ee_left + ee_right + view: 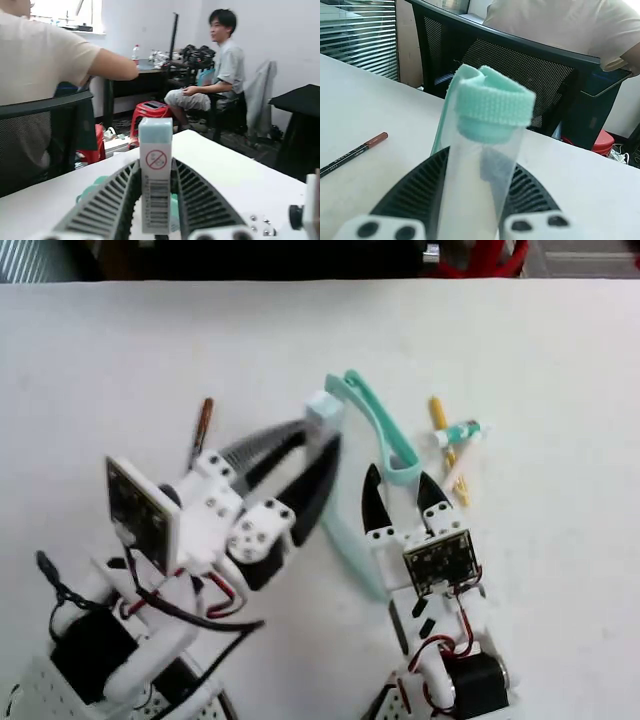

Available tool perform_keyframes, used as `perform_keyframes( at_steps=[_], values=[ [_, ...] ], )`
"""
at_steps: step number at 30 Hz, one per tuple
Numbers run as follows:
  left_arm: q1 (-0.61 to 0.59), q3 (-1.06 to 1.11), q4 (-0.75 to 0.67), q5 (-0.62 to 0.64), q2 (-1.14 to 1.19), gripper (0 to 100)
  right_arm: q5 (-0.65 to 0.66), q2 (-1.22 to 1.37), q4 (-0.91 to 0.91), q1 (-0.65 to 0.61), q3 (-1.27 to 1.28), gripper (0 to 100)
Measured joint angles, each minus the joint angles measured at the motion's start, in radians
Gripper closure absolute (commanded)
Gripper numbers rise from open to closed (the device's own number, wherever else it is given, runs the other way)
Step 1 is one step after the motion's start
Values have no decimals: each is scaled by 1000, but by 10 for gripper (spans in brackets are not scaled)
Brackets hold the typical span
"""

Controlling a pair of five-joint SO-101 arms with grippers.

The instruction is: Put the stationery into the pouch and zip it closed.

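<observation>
A small white box with a pale blue end, like an eraser, is clamped upright in my left gripper, just beside the upper end of the pouch. The clear pouch with a mint green edge stands on its side across the table's middle, and my right gripper is shut on its rim. A brown pencil lies just beyond the left gripper. A yellow pencil and a small teal-and-white item lie right of the pouch.
The white table has open room at the back and far right. The left arm's body and cables fill the front left. People sit on chairs beyond the table edge in both wrist views.
</observation>
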Motion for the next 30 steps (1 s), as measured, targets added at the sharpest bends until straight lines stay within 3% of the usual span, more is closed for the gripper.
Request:
perform_keyframes(
  at_steps=[8,13,17,23,30],
  values=[
    [60,86,-210,-6,17,976,0,0,0,-11,0,981],
    [61,229,-425,-104,17,976,0,0,-2,-83,0,981],
    [-3,319,-540,-114,17,976,0,0,-2,-120,0,981],
    [-198,319,-580,17,161,976,0,0,-2,-120,0,981],
    [-178,281,-545,69,239,953,0,0,-2,-120,0,981]
  ],
)
